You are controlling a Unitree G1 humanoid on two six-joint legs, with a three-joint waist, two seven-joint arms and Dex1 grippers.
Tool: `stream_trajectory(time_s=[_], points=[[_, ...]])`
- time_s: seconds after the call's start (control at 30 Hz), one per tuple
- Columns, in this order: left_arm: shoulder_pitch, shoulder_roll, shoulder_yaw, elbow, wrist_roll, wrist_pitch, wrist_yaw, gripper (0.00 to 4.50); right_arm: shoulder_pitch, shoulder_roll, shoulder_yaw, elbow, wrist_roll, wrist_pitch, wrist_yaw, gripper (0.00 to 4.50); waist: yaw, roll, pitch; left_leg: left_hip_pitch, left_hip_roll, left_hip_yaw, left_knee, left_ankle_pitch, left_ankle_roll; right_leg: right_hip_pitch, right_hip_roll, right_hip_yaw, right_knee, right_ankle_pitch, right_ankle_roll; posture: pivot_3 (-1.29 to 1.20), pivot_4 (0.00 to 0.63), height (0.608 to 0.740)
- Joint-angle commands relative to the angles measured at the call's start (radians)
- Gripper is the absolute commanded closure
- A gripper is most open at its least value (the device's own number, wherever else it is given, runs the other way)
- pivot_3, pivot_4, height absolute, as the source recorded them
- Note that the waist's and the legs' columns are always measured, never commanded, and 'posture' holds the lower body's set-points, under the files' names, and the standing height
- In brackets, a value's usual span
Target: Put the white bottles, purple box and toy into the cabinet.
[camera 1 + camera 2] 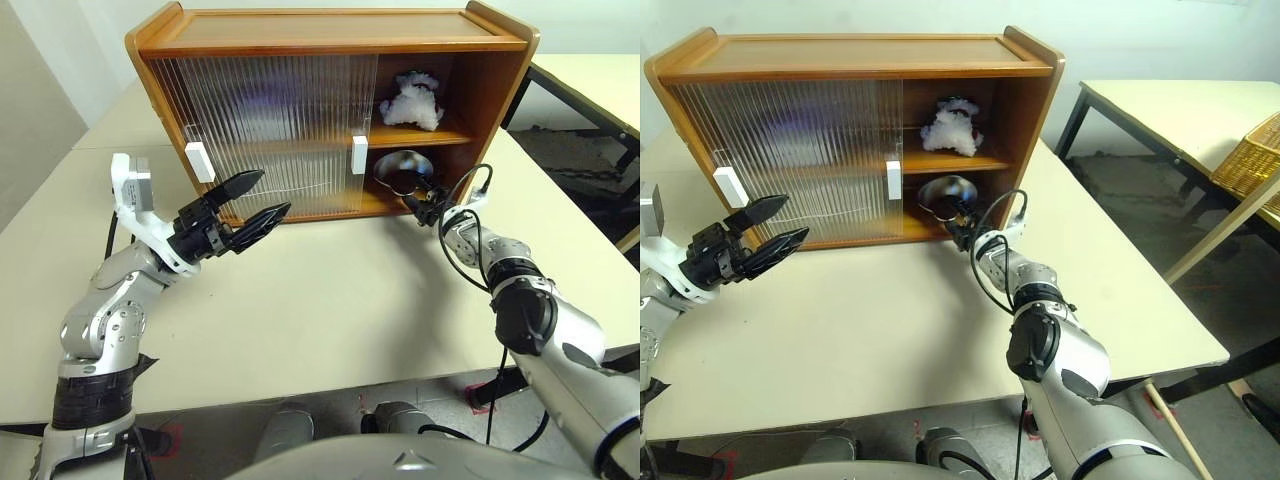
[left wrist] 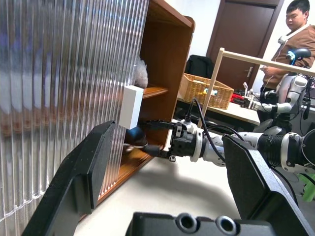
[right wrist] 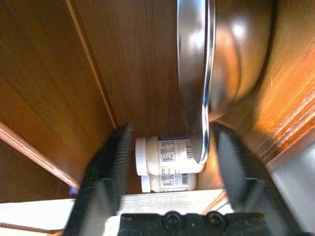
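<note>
Two white bottles [image 3: 167, 157] lie deep in the cabinet [image 1: 300, 25]'s lower shelf, straight ahead of the right gripper [image 3: 170, 147], whose fingers are spread apart around the metal bowl's rim. The bowl [image 3: 221, 64] leans beside them. One toy [image 1: 412, 102] sits above. The left gripper [image 1: 255, 205] hovers, fingers spread, before the sliding doors [image 1: 270, 130].

White bottles [image 3: 170, 157] lie inside cabinet [image 1: 300, 40]; toy [image 1: 412, 100], seemingly, on upper shelf.

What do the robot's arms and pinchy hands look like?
Both arms are shiny silver metal with rounded black joints. The left gripper has two pointed black fingers, like a beak, on a black base with a white block beside the wrist. The right gripper is black too, and thin black cables loop around its silver wrist.
</note>
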Motion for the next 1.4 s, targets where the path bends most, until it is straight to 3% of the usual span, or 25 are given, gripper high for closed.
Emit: stream_trajectory(time_s=[0.03,0.27,0.4,0.53,0.63,0.7,0.8,1.13,1.4], points=[[-0.019,-0.01,-0.017,0.012,0.006,-0.007,-0.013,0.0,0.016,-0.03,-0.002,-0.001,-0.025,0.045,0.013,0.07,0.0,0.0,0.0,0.0,0.0,0.0,0.0,0.0,0.0,0.0,0.0,0.0,0.0,0.0,0.0,0.03,0.0,0.74],[-0.033,-0.029,-0.031,0.033,0.017,-0.016,-0.029,0.0,0.063,-0.081,0.017,-0.07,-0.034,0.193,0.041,0.03,-0.004,0.0,0.0,0.001,0.0,0.001,0.001,0.0,0.0,0.001,0.0,0.0,0.0,0.0,0.0,0.01,0.0,0.74],[-0.036,-0.034,-0.033,0.042,0.02,-0.019,-0.037,0.0,0.135,-0.091,0.068,-0.263,-0.019,0.354,0.077,0.03,-0.008,0.0,0.0,0.001,0.0,0.004,0.001,0.0,0.0,0.002,0.0,0.0,0.0,0.0,0.0,0.0,0.002,0.74],[-0.044,-0.04,-0.037,0.056,0.026,-0.023,-0.045,0.0,0.331,-0.073,0.294,-0.792,-0.012,0.477,0.179,0.03,-0.013,0.001,-0.001,0.002,0.0,0.01,0.001,0.001,0.001,0.002,0.002,-0.002,0.0,0.0,0.001,-0.01,0.003,0.74],[-0.048,-0.039,-0.036,0.063,0.027,-0.024,-0.049,0.0,0.46,-0.1,0.491,-1.09,-0.09,0.395,0.258,0.03,-0.021,0.001,-0.001,0.002,0.0,0.011,0.001,0.001,0.001,0.003,0.006,-0.001,0.001,-0.001,0.002,-0.01,0.004,0.74],[-0.049,-0.038,-0.035,0.066,0.027,-0.025,-0.051,0.0,0.518,-0.131,0.607,-1.205,-0.178,0.29,0.301,0.03,-0.032,0.001,-0.001,0.003,-0.001,0.012,0.001,0.002,0.003,0.004,0.007,-0.002,0.001,-0.006,0.011,-0.01,0.005,0.74],[-0.048,-0.037,-0.033,0.065,0.027,-0.024,-0.051,0.0,0.562,-0.166,0.75,-1.282,-0.338,0.071,0.361,0.69,-0.036,0.0,-0.002,0.004,-0.001,0.013,0.002,0.003,0.005,0.004,0.007,-0.002,0.001,-0.004,0.016,0.0,0.008,0.74],[-0.027,-0.031,-0.018,0.046,0.024,-0.021,-0.043,0.0,0.511,-0.025,0.92,-1.228,-0.639,-0.379,0.277,4.45,-0.035,0.001,-0.002,0.004,0.0,0.005,0.002,0.008,0.012,0.002,0.001,0.0,0.0,0.001,0.005,0.02,0.008,0.74],[-0.02,-0.023,-0.01,0.039,0.02,-0.018,-0.037,0.0,0.393,0.109,0.962,-1.07,-0.788,-0.571,0.165,4.48,-0.027,0.002,-0.003,0.001,0.0,-0.003,-0.002,0.008,0.012,-0.005,0.001,-0.002,0.0,0.003,-0.002,0.03,0.007,0.74]])
